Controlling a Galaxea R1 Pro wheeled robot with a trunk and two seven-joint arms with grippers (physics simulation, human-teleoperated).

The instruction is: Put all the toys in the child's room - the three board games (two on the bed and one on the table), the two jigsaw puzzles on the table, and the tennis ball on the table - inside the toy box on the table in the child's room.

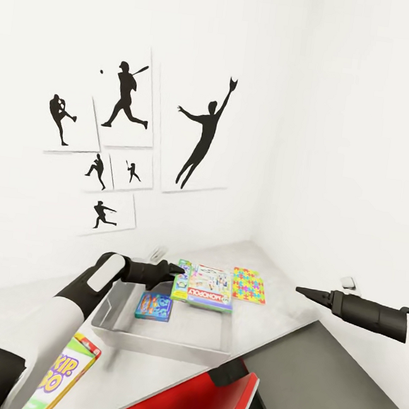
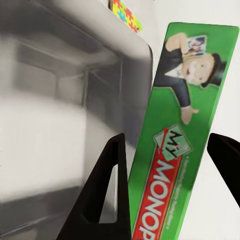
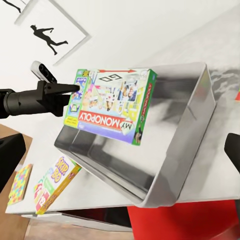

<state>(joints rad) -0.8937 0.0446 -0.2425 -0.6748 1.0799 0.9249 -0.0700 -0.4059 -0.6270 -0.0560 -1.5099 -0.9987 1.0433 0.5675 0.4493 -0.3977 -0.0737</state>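
Left claw point(image 1: 181, 270) is clamped on one short edge of the flat green-and-white cardboard Monopoly board game box point(image 1: 203, 285), which juts out beyond its fingertips over the shallow light grey toy bin point(image 1: 115, 320). Box looks light, stiff and glossy; an edge pinch may let it pivot, so a mid-side hold seems safer. Right claw point(image 1: 300, 292) hangs released, well apart. Below the left claw lies a small blue game box point(image 1: 154, 306) in the bin.
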